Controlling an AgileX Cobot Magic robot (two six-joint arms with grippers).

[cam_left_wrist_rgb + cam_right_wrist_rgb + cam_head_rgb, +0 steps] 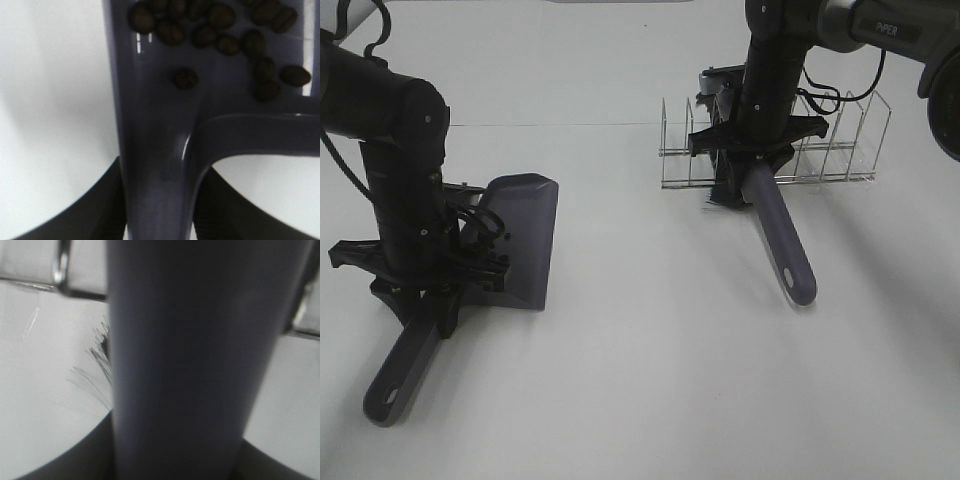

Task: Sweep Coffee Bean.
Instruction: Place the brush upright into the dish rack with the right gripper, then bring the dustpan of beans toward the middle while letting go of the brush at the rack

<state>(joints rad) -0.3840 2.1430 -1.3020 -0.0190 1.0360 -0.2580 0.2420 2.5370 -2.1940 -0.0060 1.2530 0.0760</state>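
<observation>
A grey-purple plastic dustpan [527, 235] lay flat on the white bench [640, 400] in the left half of the high view, its long handle running down toward the lower left corner. The left pincer [432, 298] was clenched on that handle just behind the pan. In the left wrist view its dark fingers [105, 210] pressed against both sides of the handle, with the left pincer [160, 222] centred on it. The coffee beans [229, 44], small dark brown ovals, sat inside the dustpan [150, 125] against its back wall. One bean lay slightly apart from the rest, nearer the handle. From the high view the beans could not be made out.

In the upper right of the high view the right pincer [752, 165] grasped a grey-purple plastic brush [786, 245] near its head. The brush was tilted, with its handle pointing toward the lower right. Its black bristles [724, 196] touched the bench just in front of a clear wire rack [840, 150]. The right wrist view showed the brush handle [190, 360] filling the frame, bristles [100, 355] splayed beside it and rack wires [62, 265] beyond. White lettering on the right arm [876, 28] read "PIPER".
</observation>
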